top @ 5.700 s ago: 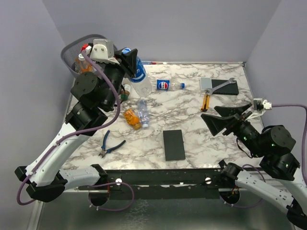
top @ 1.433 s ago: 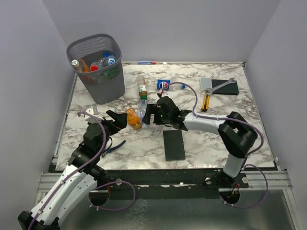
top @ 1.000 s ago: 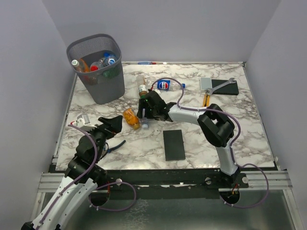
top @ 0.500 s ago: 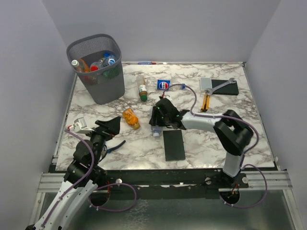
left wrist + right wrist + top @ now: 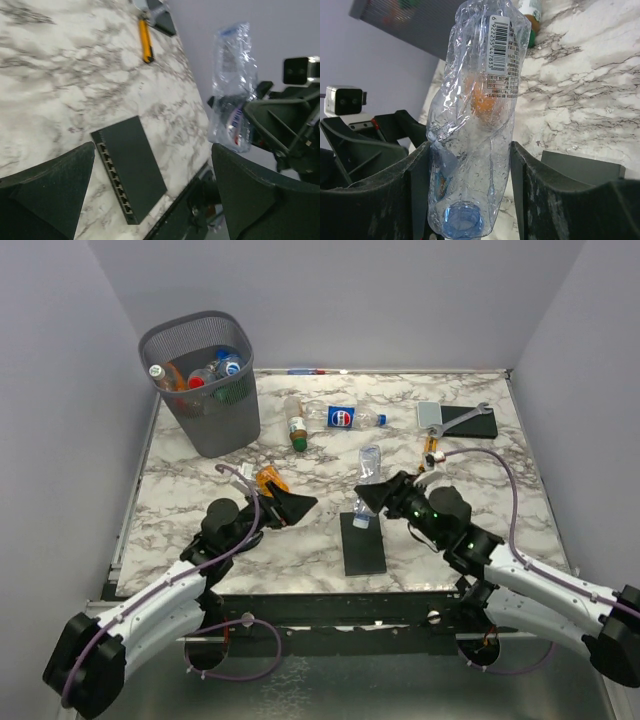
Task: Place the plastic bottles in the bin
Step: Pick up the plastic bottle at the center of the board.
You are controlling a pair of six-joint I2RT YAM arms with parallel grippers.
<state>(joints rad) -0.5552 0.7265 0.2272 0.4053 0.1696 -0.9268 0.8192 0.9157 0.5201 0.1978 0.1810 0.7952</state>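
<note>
right tool (image 5: 378, 496) clamped on a clear bottle (image 5: 368, 465), left tool (image 5: 292, 506) gaping. several in the bin (image 5: 222, 430), we've three to go.

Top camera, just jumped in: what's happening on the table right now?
The right gripper is shut on a crumpled clear bottle, blue cap down, held up off the marble table near the black slab. The left gripper is open and empty, well above the table near an orange bottle. The mesh bin already holds several bottles. Two more lie on the table near it: an amber one and a clear blue-labelled one.
</note>
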